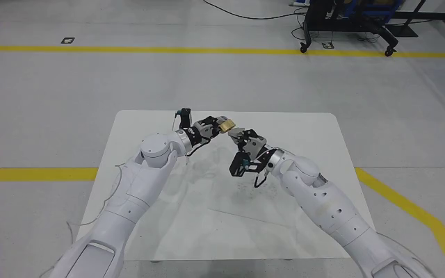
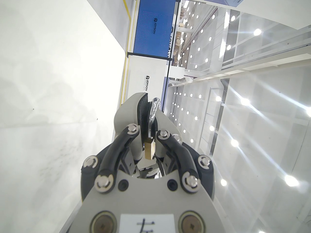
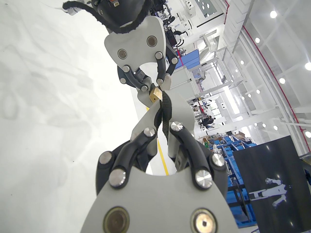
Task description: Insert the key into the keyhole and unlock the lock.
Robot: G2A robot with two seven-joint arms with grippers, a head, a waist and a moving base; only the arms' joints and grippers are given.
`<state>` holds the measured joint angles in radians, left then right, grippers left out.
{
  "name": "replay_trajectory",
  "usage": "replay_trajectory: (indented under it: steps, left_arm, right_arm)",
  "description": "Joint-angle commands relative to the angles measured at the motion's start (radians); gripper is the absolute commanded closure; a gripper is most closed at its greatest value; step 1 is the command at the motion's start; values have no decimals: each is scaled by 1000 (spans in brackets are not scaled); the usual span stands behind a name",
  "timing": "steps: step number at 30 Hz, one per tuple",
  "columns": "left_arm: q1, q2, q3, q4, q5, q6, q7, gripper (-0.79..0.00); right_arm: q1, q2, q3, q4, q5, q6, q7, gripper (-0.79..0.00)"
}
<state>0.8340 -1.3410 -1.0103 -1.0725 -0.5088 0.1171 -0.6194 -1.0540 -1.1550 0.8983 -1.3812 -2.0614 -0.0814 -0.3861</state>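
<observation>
Two white robot arms meet above a white desk (image 1: 292,222), over its 12 o'clock part near the far edge.

The left end effector (image 1: 221,125) is clenched on a small brass padlock, called the lock (image 1: 227,125), and holds it off the desk. In the left wrist view, the silver shackle (image 2: 154,109) sits pinched between the fingers of the left end effector (image 2: 151,105). The brass body of the lock (image 2: 149,150) sticks out at their tips, toward the right end effector.

The right end effector (image 1: 240,135) is at about 4 o'clock from the lock in the top view, just beside it. In the right wrist view, the right end effector (image 3: 161,105) has its two fingers pressed together, black pads (image 3: 167,107) meeting. Its tip is right at a corner of the lock (image 3: 155,95). Whether a key sits between the pads cannot be told. That view also shows the left end effector (image 3: 155,89) facing the right one, tip to tip, with the lock between them.
</observation>
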Motion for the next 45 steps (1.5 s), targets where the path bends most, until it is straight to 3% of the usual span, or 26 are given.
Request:
replay_trajectory:
  steps: [1,6,12,19,23,30,38,39,40,41,42,43,45]
  left_arm:
    - [0,-1,-1,-1,1,1,-3,0]
    - [1,-2,-2,-3,7,1,-8,0]
    - [3,-4,-8,-8,16,-19,-6,0]
    - [11,-4,-16,-17,25,-32,-4,0]
    - [17,-4,-21,-27,32,-38,-2,0]
    - [22,-4,-24,-34,52,-48,0,0]
    - [26,-6,-30,-37,59,-56,1,0]
    - [26,-6,-31,-37,61,-56,1,0]
    - [27,-6,-31,-38,62,-57,1,0]
    - [27,-6,-32,-38,62,-58,2,0]
    - [28,-6,-33,-38,62,-58,2,0]
    - [28,-7,-34,-38,62,-56,3,0]
    - [30,-7,-35,-39,61,-54,3,0]
  right_arm:
    - [0,-1,4,1,4,-7,6,0]
    - [-1,-8,29,12,124,-62,5,0]
    - [11,-20,81,38,468,-277,8,0]
    - [73,-31,120,139,888,-625,203,0]
    - [115,-40,119,203,1090,-743,306,0]
    - [166,-54,95,320,1452,-889,490,0]
    - [229,-62,58,398,1708,-919,690,0]
    - [231,-62,57,399,1718,-923,700,-83]
    - [233,-62,57,400,1725,-926,706,-274]
    - [234,-61,59,400,1727,-928,709,-332]
    - [235,-60,63,398,1722,-931,708,-582]
    - [233,-58,67,392,1715,-931,703,-760]
    - [228,-52,88,377,1679,-931,682,-785]
